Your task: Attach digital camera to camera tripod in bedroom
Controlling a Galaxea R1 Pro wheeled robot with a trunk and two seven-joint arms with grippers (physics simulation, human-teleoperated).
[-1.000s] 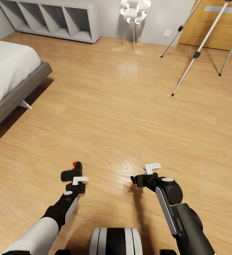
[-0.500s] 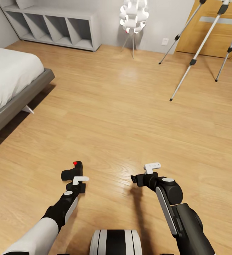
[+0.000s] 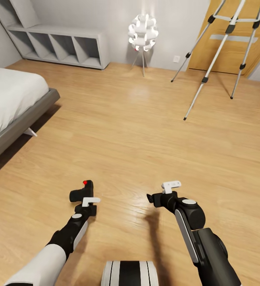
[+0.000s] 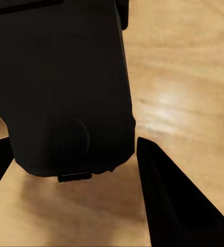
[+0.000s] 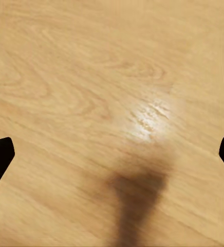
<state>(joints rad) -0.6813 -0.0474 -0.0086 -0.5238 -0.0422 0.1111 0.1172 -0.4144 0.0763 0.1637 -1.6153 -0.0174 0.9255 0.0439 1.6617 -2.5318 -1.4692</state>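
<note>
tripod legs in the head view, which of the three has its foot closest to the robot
The middle leg of the camera tripod: its foot lands out on the open wood floor, while the other two feet stay back by the wooden door.

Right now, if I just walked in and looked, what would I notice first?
Probably the tall tripod with silver legs, standing far ahead on the right in front of the wooden door. Next, the glowing white lamp by the back wall. Up close, the left gripper holds a black camera over the wood floor.
</note>
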